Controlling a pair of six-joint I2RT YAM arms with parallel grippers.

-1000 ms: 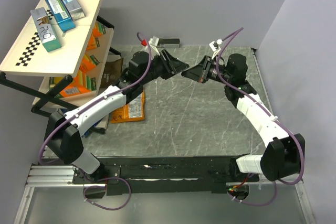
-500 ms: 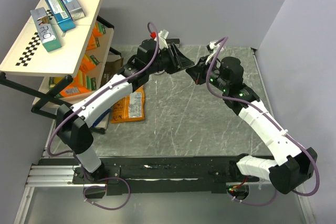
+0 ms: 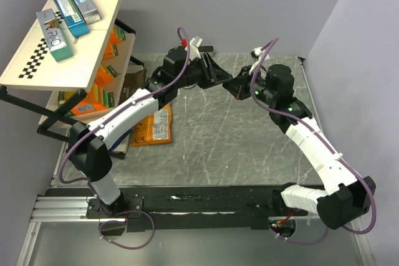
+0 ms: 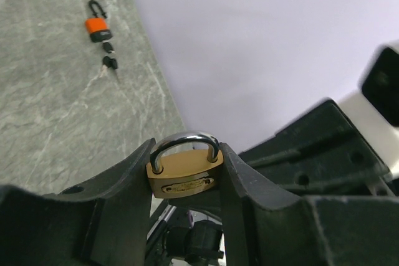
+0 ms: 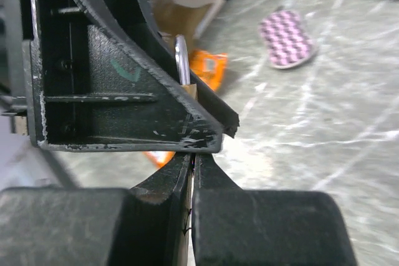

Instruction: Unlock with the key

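Fingers of left gripper clamp brass padlock, shackle up. Right gripper pinched shut w/ tips touching a left finger; can't tell if anything's btwn.

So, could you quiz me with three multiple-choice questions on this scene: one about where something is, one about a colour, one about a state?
1. Where is the brass padlock?
A) in a drawer
B) between the fingers of the left end effector
C) in a person's hand

2. What colour is the small padlock lying on the table?
A) orange
B) blue
C) green

3. How is the brass padlock's shackle?
A) closed
B) swung open
C) missing

Answers:
1 B: the left wrist view shows it clamped between the two fingers.
2 A: its body is plainly orange.
3 A: both legs of the loop sit in the body.
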